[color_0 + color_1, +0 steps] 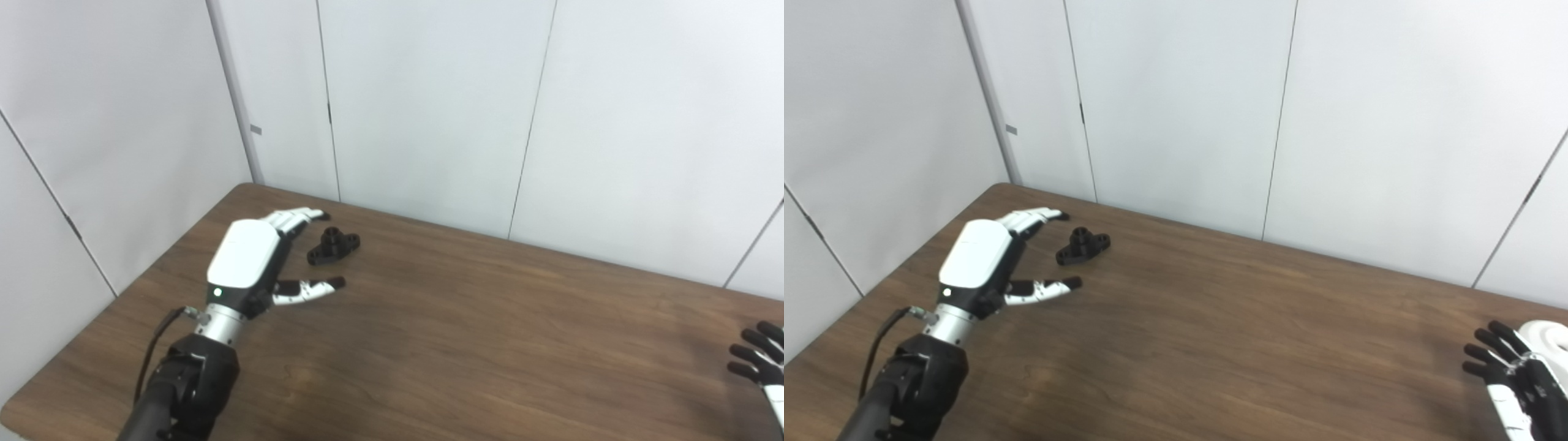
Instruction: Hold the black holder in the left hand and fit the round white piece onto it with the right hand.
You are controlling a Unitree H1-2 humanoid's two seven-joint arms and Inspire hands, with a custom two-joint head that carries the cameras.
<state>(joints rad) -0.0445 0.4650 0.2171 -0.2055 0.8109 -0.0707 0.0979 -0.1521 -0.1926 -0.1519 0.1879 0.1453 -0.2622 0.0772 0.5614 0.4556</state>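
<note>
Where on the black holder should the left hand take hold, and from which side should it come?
Probably around the long flat base of the black holder, leaving the raised round hub on top free for the white piece. The left hand is open just to its left, fingers behind and thumb in front, so closing in from the left across the narrow width looks simplest.
</note>
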